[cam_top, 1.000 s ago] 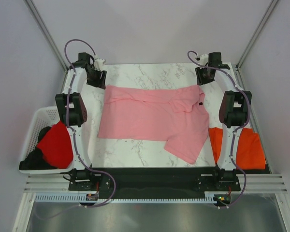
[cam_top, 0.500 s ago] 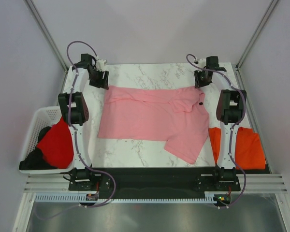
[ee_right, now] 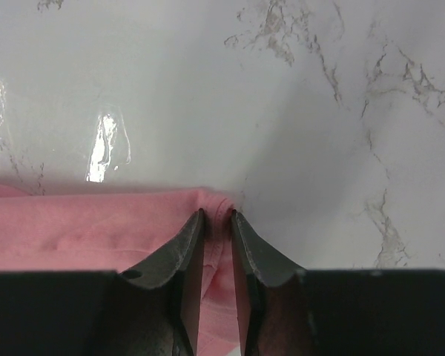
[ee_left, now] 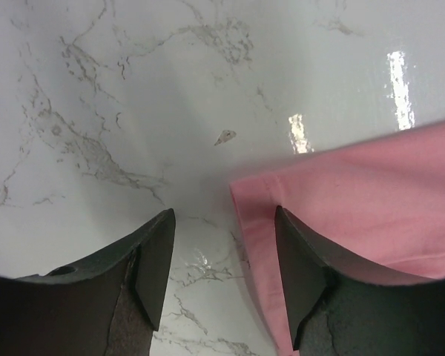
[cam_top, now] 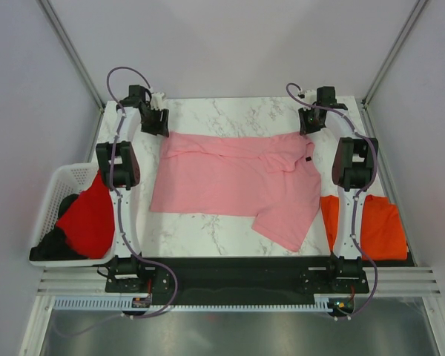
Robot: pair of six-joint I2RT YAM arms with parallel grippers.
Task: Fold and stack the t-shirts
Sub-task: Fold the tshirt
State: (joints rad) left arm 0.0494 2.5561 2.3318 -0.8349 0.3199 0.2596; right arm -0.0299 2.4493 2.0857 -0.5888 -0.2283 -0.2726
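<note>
Obs., far edge of counter (cam_top: 230,111).

- The pink t-shirt (cam_top: 233,178) is spread mid-counter, mostly flat. One sleeve is flapped toward the near edge and the fabric is rumpled toward the far-right corner.
- The left claw (ee_left: 222,213) is held wide open and low over the shirt's far-left corner. One finger is above bare marble and the other above the hem, so the corner sits between them. Nothing is gripped. Judged: it is positioned to close on that corner.
- The right claw (ee_right: 216,213) is drawn almost together at the far-right corner, with a small pucker of pink cloth pinched between the tips. Judged: a grip is taken here, and both far corners are being secured so the far edge can be brought over in one fold.
- The orange t-shirt (cam_top: 382,226) is laid flat at the near-right of the counter, judged to be the start of the stack.
- The red t-shirt (cam_top: 85,219) is left heaped in the white basket (cam_top: 67,178) at the left, not yet handled.

Hidden or unclear:
- The inner edge of the orange shirt is covered by the right arm, so its fold cannot be checked.
- A dark item (cam_top: 48,248) under the red shirt cannot be identified.
- How much cloth lies inside the right pinch cannot be told.
- A small dark mark (cam_top: 309,159) on the pink shirt is too small to read.
</note>
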